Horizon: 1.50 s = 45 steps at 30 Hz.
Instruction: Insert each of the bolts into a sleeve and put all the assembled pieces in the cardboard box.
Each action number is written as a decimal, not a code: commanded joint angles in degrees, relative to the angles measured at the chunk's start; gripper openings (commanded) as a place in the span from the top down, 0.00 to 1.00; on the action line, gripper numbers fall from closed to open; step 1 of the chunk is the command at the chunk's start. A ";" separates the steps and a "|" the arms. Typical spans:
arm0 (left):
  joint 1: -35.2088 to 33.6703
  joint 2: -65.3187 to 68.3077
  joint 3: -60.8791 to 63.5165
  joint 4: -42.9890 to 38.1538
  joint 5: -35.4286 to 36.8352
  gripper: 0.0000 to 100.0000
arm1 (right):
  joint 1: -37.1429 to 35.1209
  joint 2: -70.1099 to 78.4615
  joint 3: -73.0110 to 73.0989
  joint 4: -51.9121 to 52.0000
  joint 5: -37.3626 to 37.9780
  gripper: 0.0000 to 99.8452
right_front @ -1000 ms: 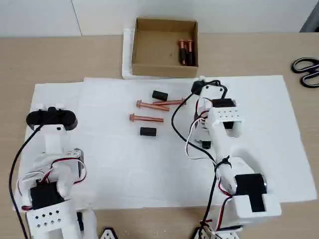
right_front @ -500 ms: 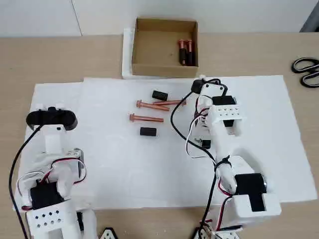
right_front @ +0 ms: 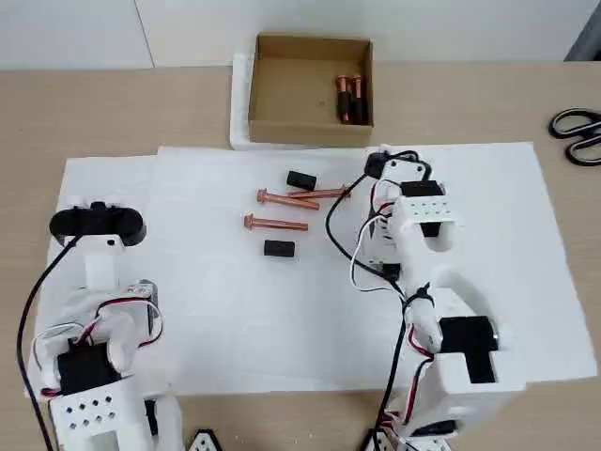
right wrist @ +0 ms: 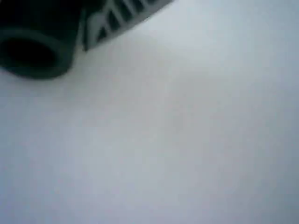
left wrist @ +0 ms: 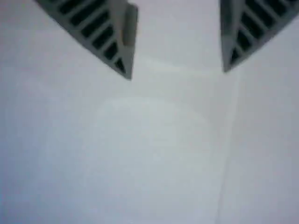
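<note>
Three copper bolts lie on the white paper: one (right_front: 286, 198), one (right_front: 320, 194) and one (right_front: 275, 224). Two black sleeves (right_front: 300, 179) (right_front: 279, 249) lie beside them. The cardboard box (right_front: 282, 90) at the back holds two assembled pieces (right_front: 349, 99). My right gripper (right_front: 377, 169) hangs just right of the bolts, shut on a third black sleeve (right wrist: 32, 51) whose open bore shows beside a finger (right wrist: 122, 13). My left gripper (left wrist: 177, 70) stands open over bare paper at the left, with nothing between its fingers (left wrist: 117, 46).
White paper (right_front: 235, 310) covers the middle of the wooden table. Scissors (right_front: 577, 134) lie at the far right edge. A white strip (right_front: 238, 103) sits against the box's left side. The left arm (right_front: 97, 224) stands far from the parts.
The right arm has shifted slightly to the right with the sleeve, and its lower links have swung. The left arm, bolts and loose sleeves have kept still.
</note>
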 commanded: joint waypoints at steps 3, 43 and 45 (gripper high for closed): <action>0.18 -0.26 -0.66 -1.05 -0.09 0.88 | -0.13 0.48 -1.49 -2.42 0.62 1.00; 27.25 68.75 -61.05 7.82 49.49 0.88 | 4.44 -26.07 -9.14 15.78 12.66 1.00; 29.63 70.86 -61.05 6.51 55.65 0.88 | 4.44 -26.15 -9.14 15.78 12.66 1.00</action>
